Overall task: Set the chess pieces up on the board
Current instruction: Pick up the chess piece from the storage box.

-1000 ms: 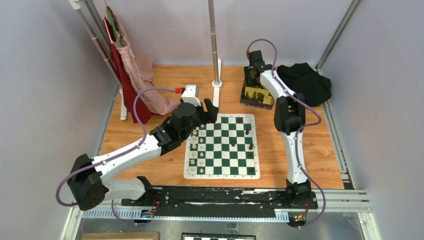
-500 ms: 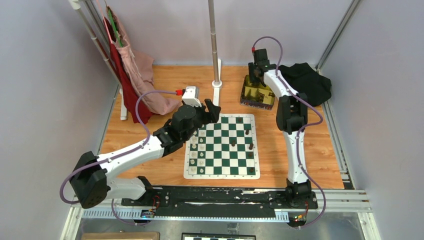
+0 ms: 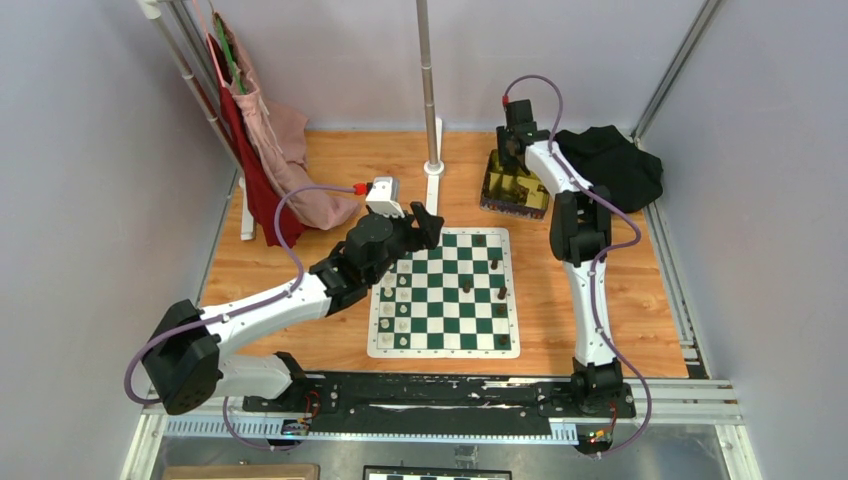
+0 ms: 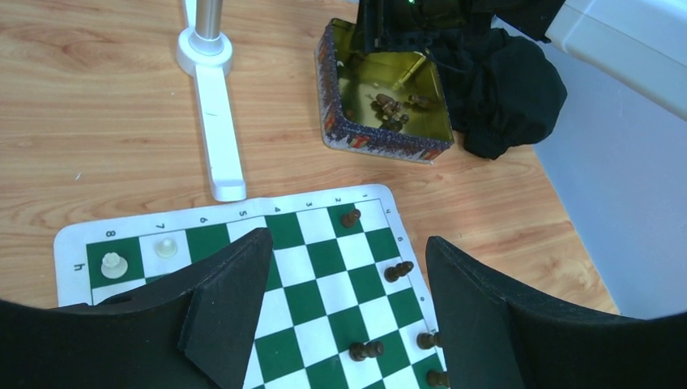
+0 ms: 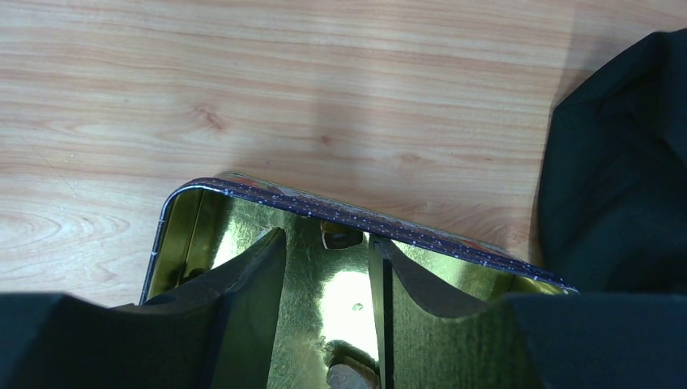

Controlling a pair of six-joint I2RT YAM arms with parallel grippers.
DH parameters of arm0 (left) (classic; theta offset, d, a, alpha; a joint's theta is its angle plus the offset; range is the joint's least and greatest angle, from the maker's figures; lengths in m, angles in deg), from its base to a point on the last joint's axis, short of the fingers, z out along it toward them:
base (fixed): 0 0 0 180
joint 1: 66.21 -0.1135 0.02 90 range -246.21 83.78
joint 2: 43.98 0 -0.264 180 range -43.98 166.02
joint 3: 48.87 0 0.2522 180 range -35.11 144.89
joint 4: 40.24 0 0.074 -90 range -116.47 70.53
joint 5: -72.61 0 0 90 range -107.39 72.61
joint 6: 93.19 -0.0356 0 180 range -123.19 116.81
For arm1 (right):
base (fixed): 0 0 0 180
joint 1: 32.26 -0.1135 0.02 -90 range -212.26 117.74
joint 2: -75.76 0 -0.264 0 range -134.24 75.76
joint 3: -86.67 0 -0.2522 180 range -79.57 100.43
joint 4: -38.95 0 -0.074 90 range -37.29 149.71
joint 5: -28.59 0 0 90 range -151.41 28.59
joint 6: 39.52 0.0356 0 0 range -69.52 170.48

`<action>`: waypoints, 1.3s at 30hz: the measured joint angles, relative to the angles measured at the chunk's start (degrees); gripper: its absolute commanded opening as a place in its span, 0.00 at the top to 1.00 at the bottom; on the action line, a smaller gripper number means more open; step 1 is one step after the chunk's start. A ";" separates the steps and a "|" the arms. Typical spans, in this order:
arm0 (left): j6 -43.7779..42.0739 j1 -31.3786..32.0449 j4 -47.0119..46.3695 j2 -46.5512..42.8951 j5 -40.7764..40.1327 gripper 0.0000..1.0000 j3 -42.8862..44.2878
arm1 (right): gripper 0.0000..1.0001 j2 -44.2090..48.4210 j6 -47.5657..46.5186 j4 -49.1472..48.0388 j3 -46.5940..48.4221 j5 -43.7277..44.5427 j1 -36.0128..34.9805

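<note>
We're hovering the left gripper (image 4: pixel 347 241) over the far-left corner of the board (image 3: pixel 443 349), jaws spread, nothing between them. The board is lying mid-worktop. Dark chess pieces (image 4: pixel 351 217) are standing along its right side, and more are lying in the gold tin (image 4: pixel 381 147) near the worktop's far edge. The right gripper (image 5: pixel 326 237) is reaching into the tin, jaws apart, a brown piece (image 5: pixel 348 377) lying between them, ungripped.

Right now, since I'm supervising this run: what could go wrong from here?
The right gripper sits open inside the gold tin, fingers close to its wall; lifting could snag the rim and drag it. The dark pieces in the tin lie bunched, so it may pinch two. The left gripper hovers open over the board near the white pieces and might knock them.
</note>
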 measured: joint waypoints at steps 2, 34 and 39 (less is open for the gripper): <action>0.00 0.00 -0.61 0.02 0.04 0.25 -0.55 | 0.57 -0.22 0.00 -0.15 0.61 0.15 0.00; 0.46 0.00 -3.58 0.57 0.83 0.25 -2.73 | 1.00 1.40 0.22 -6.08 -5.70 0.85 0.13; 0.90 0.00 -3.52 0.15 1.11 0.25 -3.80 | 1.00 5.11 -0.07 -6.99 -11.63 0.83 0.13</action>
